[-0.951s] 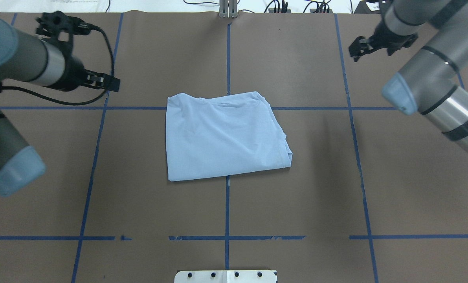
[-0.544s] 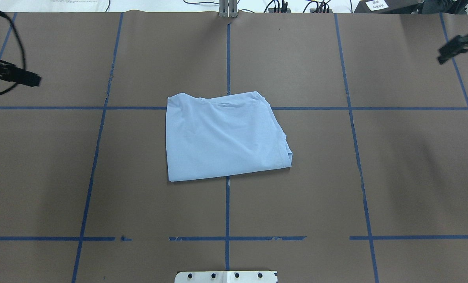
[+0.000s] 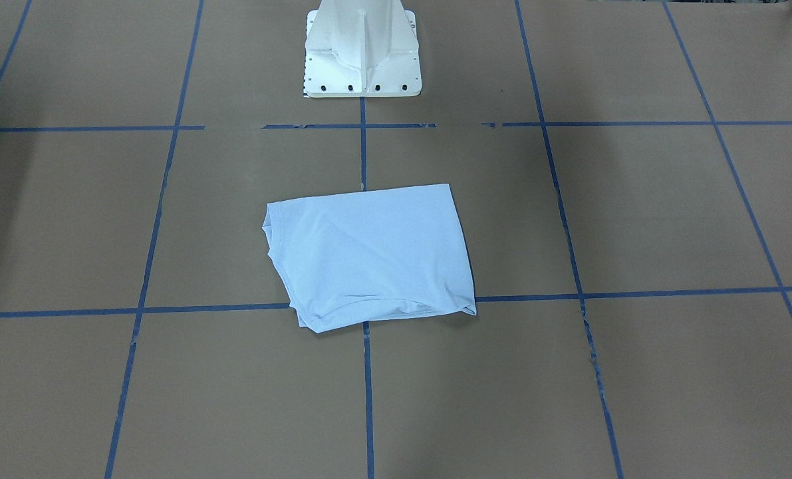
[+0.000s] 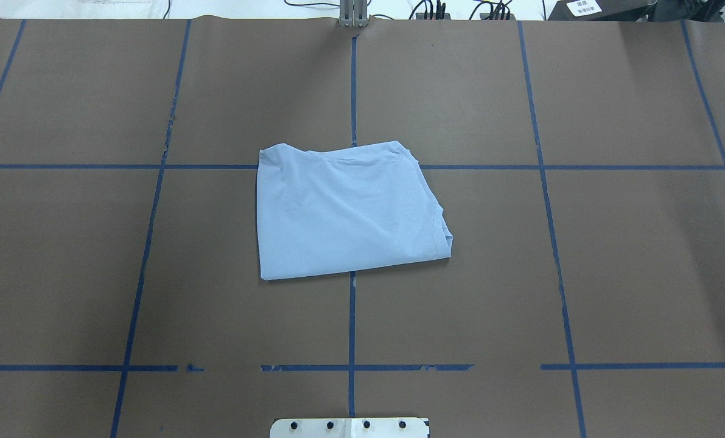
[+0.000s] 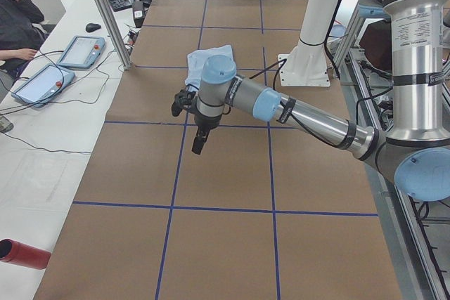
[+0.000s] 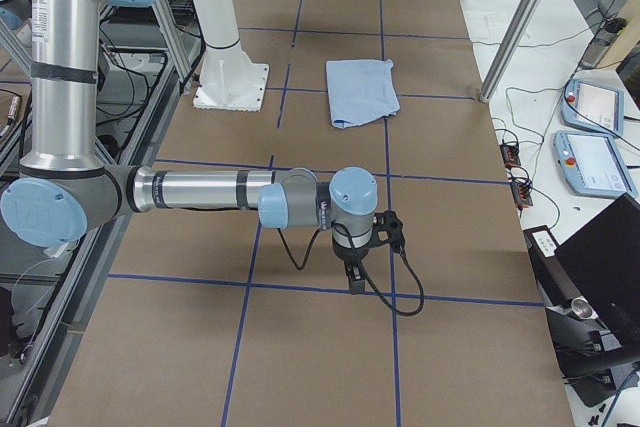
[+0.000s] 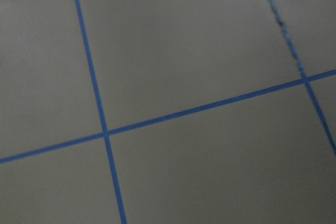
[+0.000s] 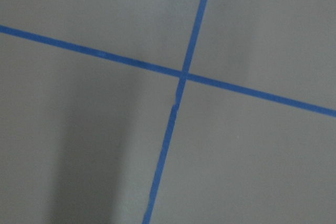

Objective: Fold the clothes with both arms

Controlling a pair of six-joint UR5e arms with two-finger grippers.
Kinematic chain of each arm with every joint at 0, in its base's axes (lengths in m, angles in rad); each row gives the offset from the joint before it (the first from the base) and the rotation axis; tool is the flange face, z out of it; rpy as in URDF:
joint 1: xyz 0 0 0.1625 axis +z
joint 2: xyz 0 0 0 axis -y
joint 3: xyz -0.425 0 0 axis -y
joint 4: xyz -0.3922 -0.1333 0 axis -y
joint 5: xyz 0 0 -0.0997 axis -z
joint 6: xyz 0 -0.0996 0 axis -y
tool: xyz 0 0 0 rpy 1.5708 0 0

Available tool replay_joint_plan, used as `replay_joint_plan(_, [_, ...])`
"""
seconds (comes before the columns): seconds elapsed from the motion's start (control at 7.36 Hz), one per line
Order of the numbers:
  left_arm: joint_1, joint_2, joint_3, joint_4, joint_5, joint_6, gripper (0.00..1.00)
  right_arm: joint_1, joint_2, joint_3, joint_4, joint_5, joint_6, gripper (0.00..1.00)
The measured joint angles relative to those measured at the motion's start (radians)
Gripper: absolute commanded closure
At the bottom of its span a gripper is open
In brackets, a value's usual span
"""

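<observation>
The clothes are one light blue T-shirt [image 4: 344, 213], folded into a rough rectangle and lying flat at the middle of the brown table [image 3: 369, 256]; no print shows. It also appears far off in both side views [image 5: 209, 61] [image 6: 362, 90]. Neither arm shows in the overhead view. The left arm [image 5: 295, 110] reaches over the table's left end, its gripper [image 5: 197, 147] pointing down well short of the shirt. The right arm [image 6: 210, 190] stretches over the right end, its gripper [image 6: 355, 282] likewise pointing down, far from the shirt. I cannot tell whether either is open or shut. Both wrist views hold mostly brown table and blue tape.
Blue tape lines [image 4: 352, 316] divide the table into squares. The white pedestal base [image 3: 362, 53] stands at the robot's edge. Beyond the far edge, a side table carries tablets [image 5: 77, 50], cables and a metal post [image 5: 105, 12], with a seated person [image 5: 17, 19] there.
Both arms have swung outward, away from the shirt, and left the overhead view. The shirt has not moved.
</observation>
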State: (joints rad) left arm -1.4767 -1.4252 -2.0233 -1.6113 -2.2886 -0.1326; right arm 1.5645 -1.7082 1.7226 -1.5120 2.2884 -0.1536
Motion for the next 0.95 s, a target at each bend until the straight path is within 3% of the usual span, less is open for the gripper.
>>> replay_joint_plan(0.54, [-0.026, 0.017, 0.048, 0.142, -0.049, 0.004, 0.0, 0.028, -0.05, 0.047, 0.006, 0.023, 0.015, 0.0])
replay_joint_plan(0.95, [-0.01, 0.006, 0.082, 0.113, -0.057, 0.004, 0.0, 0.026, -0.095, 0.05, 0.011, 0.018, 0.006, 0.0])
